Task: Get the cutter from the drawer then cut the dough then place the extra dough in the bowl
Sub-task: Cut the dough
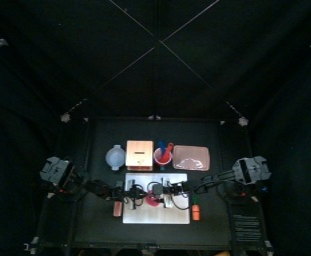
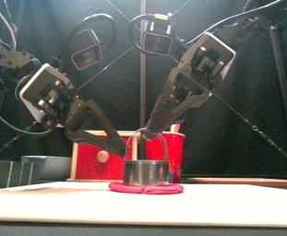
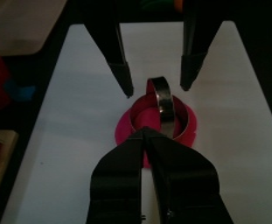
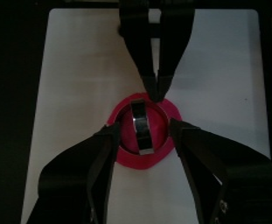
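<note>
Cutter [image 2: 146, 171] sits on pink dough [image 2: 146, 189], mid cutting board [image 4: 80, 70]. Right gripper [image 4: 146, 129]: jaws apart, straddling cutter, probably to press it. Left gripper [image 3: 146, 138]: jaws pinched together, empty, over dough's rim. Behind: red-fronted box [image 2: 102, 152].

Before me the round metal cutter [image 2: 146, 171] stands upright on the flat red dough [image 2: 146, 188], its flat band handle arching above. The dough lies on the white board [image 3: 80, 105]. The blue-grey bowl [image 1: 115, 156] sits back left.
</note>
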Motion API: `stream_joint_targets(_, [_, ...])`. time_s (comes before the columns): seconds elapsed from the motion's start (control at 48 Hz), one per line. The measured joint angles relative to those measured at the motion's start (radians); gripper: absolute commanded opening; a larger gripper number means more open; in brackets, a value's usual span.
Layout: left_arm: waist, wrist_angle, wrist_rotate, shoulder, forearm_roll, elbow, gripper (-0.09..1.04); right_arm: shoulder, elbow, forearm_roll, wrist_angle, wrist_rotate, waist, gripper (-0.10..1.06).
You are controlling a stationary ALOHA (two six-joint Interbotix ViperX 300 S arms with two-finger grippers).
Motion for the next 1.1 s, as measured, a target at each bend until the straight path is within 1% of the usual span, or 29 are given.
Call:
stream_joint_targets(0.167, [-0.009,-0.015,-0.005,0.046,-0.008,-0.021,0.4,-0.002,-0.014,0.0,0.012,0.003,0.002,0.84])
stream_joint_targets(0.417, [-0.018,-0.014,-0.003,0.061,-0.035,-0.032,0.4,0.003,-0.021,0.0,0.015,0.005,0.002,0.84])
stream_joint_targets(0.646, [-0.018,0.052,-0.003,0.071,-0.051,-0.041,0.4,0.011,-0.021,0.002,0.026,0.008,0.002,0.84])
stream_joint_targets(0.833, [-0.017,0.097,-0.002,0.061,-0.055,-0.044,0.4,0.011,-0.021,0.003,0.026,0.008,0.003,0.84])
stream_joint_targets(1.104, [-0.02,0.087,0.018,-0.002,-0.04,-0.029,0.4,0.012,-0.021,0.003,0.026,0.008,0.002,0.84])
